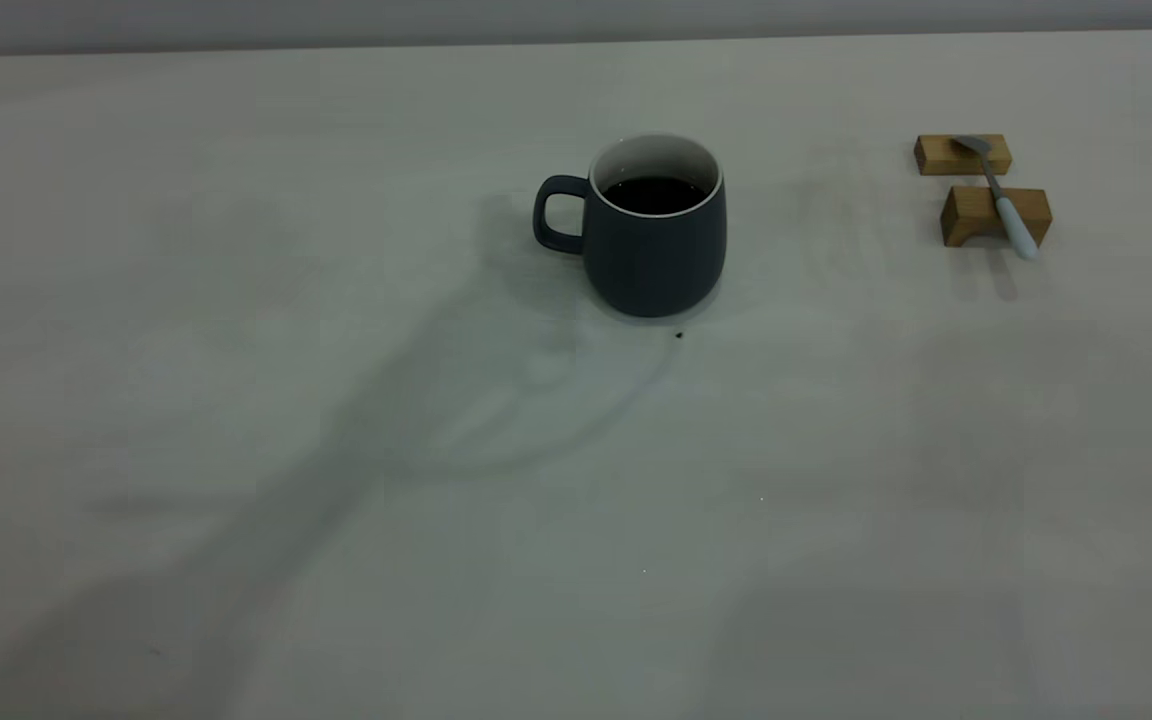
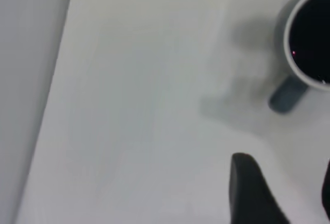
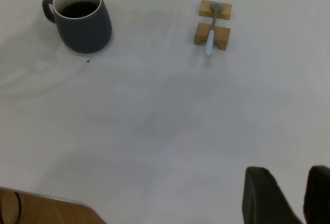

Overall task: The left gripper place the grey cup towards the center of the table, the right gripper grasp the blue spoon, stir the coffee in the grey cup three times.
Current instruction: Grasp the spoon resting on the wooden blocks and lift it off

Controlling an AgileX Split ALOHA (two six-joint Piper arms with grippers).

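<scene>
Exterior view: grey cup (image 1: 654, 232), blue spoon (image 1: 1004, 199) on two small wooden blocks only; wrist views add left hand (image 2: 281, 193), right hand (image 3: 289, 195), both parted, empty.

Bare lab-like table (image 1: 236, 300) against plain wall (image 1: 576, 15)

Bare table (image 1: 836, 450) between cup (image 1: 654, 250), spoon (image 1: 1006, 205)

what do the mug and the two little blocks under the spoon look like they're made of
The grey cup looks like ceramic: matte slate outside, smooth white inside. The two blocks look like unpainted wood, tan with darker end faces, though no grain is clearly visible.
</scene>
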